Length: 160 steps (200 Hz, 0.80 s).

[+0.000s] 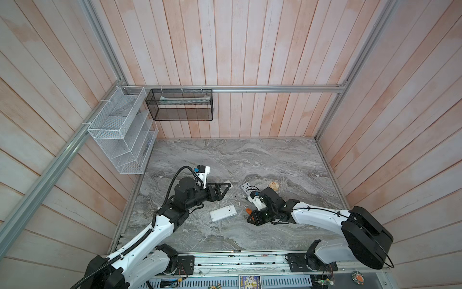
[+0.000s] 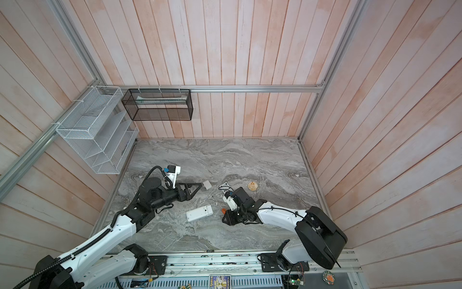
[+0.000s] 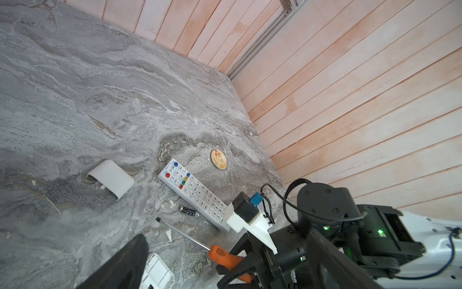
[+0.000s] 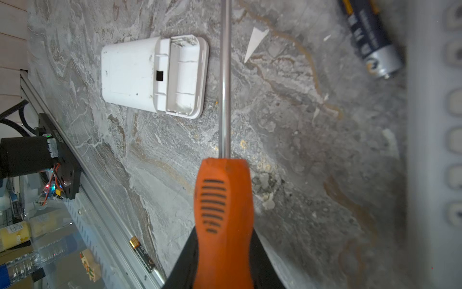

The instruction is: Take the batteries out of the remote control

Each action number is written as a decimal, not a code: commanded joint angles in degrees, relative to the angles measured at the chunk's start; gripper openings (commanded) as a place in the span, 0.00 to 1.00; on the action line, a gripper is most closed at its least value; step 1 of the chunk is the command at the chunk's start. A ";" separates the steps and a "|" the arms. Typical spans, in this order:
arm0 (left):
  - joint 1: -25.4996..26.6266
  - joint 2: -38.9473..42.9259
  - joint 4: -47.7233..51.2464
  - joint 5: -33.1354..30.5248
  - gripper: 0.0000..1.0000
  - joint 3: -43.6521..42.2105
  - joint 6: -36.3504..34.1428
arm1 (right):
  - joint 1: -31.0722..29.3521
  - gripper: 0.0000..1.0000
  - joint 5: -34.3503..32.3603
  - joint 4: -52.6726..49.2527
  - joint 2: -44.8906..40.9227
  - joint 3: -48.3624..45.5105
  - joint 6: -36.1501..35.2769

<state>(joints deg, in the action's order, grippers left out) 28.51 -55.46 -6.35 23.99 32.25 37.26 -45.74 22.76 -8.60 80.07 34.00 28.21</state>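
Grey marble table [image 1: 275,155] is lying under both arms. Right at its near edge, where it meets the metal rail [image 1: 250,260], a small dark battery with a yellowish end [image 4: 141,252] is lying on its side, well apart from the other things.

A bit farther in, a short white plastic remote [image 1: 223,212] is lying face down with its battery slot open. Just beside it, the right gripper [image 1: 251,215] is pinching the orange handle of a long screwdriver with a thin metal shaft [image 4: 222,212]. The jaws are pressing on both sides of the handle, and the shaft is pointing away over the table.

Near the tip of the shaft, a second dark battery with a silver end [image 3: 189,211] is lying flat on the marble. It is just beside a long white remote with coloured buttons [image 3: 197,195], which is lying face up.

The left gripper [image 2: 197,186] is held well up, with its jaws spread wide apart. It is clear of a small white curved plastic cover [image 2: 207,185]; they are not touching.

To the right, a round tan and orange disc [image 1: 274,185] is lying flat.
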 commanded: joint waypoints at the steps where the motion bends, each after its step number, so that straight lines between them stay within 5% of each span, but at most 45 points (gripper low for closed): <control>1: -0.64 1.83 1.20 -0.61 1.00 -1.43 0.87 | -0.43 0.04 -1.52 1.56 1.52 -0.58 1.06; 64: -2.13 2.73 1.60 0.18 1.00 -1.69 1.42 | -0.47 0.26 -4.85 -1.69 2.70 0.23 0.20; 126: -3.00 3.33 2.57 0.71 1.00 -1.82 1.15 | -1.15 0.73 -6.69 -5.74 3.94 2.90 0.58; 160: -3.46 3.99 3.12 0.80 1.00 -2.03 0.93 | -1.29 0.76 -7.48 -8.06 3.30 4.95 -0.12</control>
<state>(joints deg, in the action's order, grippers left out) 25.56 -52.62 -3.73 24.03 31.03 38.44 -46.74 17.74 -11.51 82.67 37.45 28.53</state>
